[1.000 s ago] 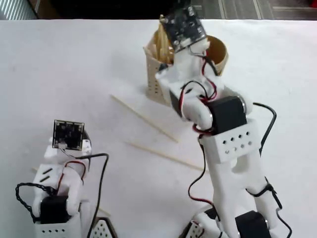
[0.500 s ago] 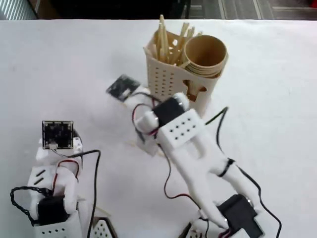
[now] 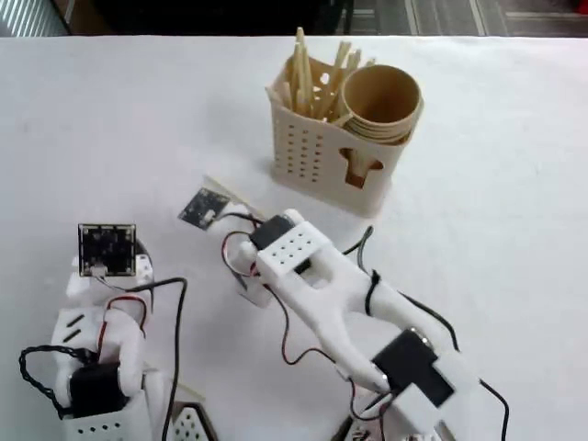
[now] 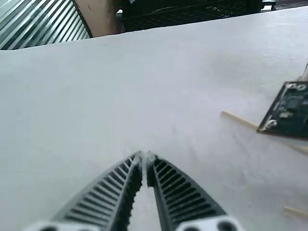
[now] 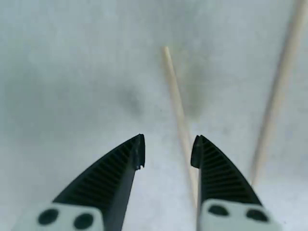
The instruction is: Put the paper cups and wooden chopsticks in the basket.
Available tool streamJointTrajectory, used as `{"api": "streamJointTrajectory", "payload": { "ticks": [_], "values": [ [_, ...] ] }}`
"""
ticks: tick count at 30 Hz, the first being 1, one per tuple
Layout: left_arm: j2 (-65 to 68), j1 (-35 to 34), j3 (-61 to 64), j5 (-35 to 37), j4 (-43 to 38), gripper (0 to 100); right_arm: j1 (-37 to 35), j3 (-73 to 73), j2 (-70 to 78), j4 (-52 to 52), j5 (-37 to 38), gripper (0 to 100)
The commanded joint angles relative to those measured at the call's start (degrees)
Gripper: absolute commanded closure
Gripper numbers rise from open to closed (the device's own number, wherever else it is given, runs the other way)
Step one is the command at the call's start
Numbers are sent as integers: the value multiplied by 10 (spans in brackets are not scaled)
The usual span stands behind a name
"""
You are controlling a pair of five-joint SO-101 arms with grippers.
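So the basket is pretty loaded: a stack of paper cups sits in one end and a bundle of chopsticks stands upright in the other. What's left looks like three loose sticks lying on the table, one by the left arm and two in front of the basket.

The right arm is folded down low over them. The right gripper has its fingers spread apart with nothing in them, hanging just above one chopstick. That stick isn't centred in the gap though. It runs right along the inner edge of one finger, so I'd guess it needs a small sideways nudge before closing, or the stick will roll out. A second chopstick lies off to the side, apart from the first, and is probably the next pick.

The left gripper sits near its own base, fingers pressed together on nothing. That makes sense, since most of the sticks seem nearer the right arm.
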Motion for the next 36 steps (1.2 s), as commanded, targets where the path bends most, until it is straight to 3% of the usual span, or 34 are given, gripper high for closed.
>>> {"api": "streamJointTrajectory", "payload": {
  "ticks": [1, 9, 14, 18, 29, 36],
  "values": [
    [-5, -6, -3, 7, -13, 954, -3, -3, 27, -35, 6, 839],
    [-5, -6, -3, 7, -13, 954, 11, -3, 87, -89, 8, 844],
    [-5, -6, -3, 7, -13, 954, 23, -4, 90, -111, 9, 990],
    [-5, -5, -3, 7, -13, 954, 29, -4, 70, -107, 10, 984],
    [-5, -5, -3, 7, -13, 954, 53, -20, -195, -67, 10, 981],
    [-5, -5, -3, 7, -13, 954, 86, -133, -334, -72, 4, 981]
  ]
}}
